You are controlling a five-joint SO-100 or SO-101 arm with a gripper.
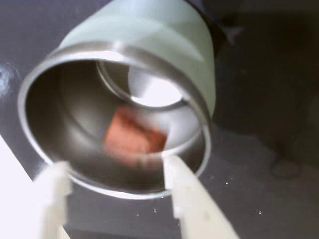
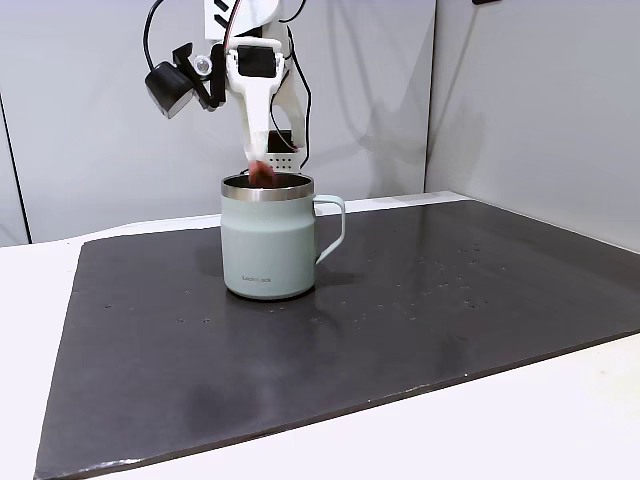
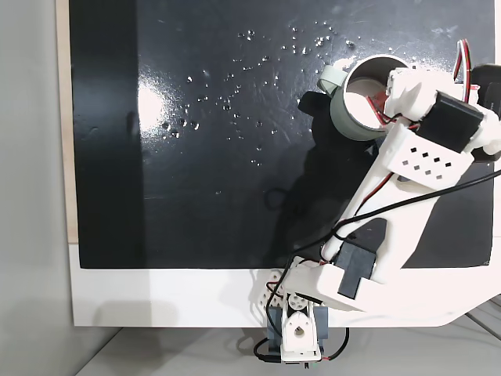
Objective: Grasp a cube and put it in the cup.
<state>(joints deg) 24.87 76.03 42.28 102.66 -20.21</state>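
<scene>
Gripper (image 1: 117,172) is hanging over the cup (image 2: 268,245), its jaws partly open; I'm seeing the cube (image 1: 133,137), blurred, inside the steel rim.

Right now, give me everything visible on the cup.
The cup is a large pale sage-green mug with a bare steel rim, a shiny steel inside, a loop handle and small dark lettering low on its side. It stands upright on the dark mat, handle toward the right in the fixed side view. The gripper hangs just over its mouth, fingers apart in the wrist view, and a blurred orange-red cube shows inside the rim; whether it has landed is unclear.
</scene>
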